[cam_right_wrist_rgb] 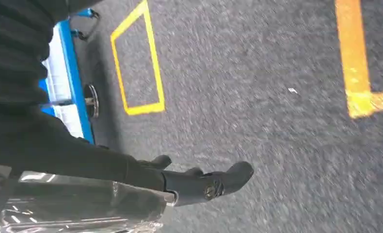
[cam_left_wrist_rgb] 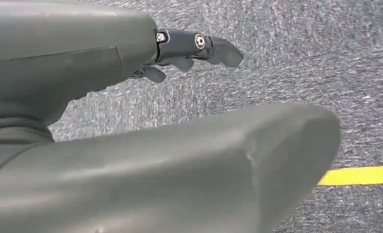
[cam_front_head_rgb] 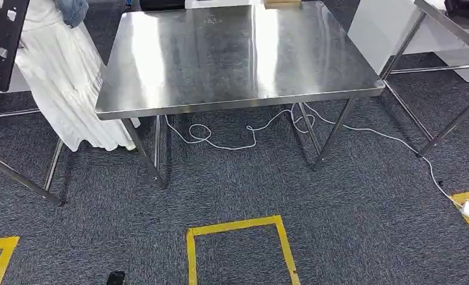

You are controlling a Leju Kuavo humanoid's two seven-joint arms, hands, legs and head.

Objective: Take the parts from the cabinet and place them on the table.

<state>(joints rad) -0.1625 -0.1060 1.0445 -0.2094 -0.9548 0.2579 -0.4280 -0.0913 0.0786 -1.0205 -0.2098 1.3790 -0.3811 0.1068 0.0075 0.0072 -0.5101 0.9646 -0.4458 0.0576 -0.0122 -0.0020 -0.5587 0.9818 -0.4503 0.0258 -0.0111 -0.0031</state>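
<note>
Head view: bare brushed-steel rectangular bench (cam_front_head_rgb: 238,59) upper centre, thin metal legs, white cable (cam_front_head_rgb: 244,133) looped on the grey speckled carpet (cam_front_head_rgb: 339,196) beneath; white pleated fabric (cam_front_head_rgb: 66,89) upper left; yellow tape square (cam_front_head_rgb: 239,228) lower centre. Left wrist view: left robot hand (cam_left_wrist_rgb: 189,53), dark fingers apart, holding nothing, over carpet. Right wrist view: right robot hand (cam_right_wrist_rgb: 199,182) holds nothing, crinkled clear plastic beside it, lower left of frame.
</note>
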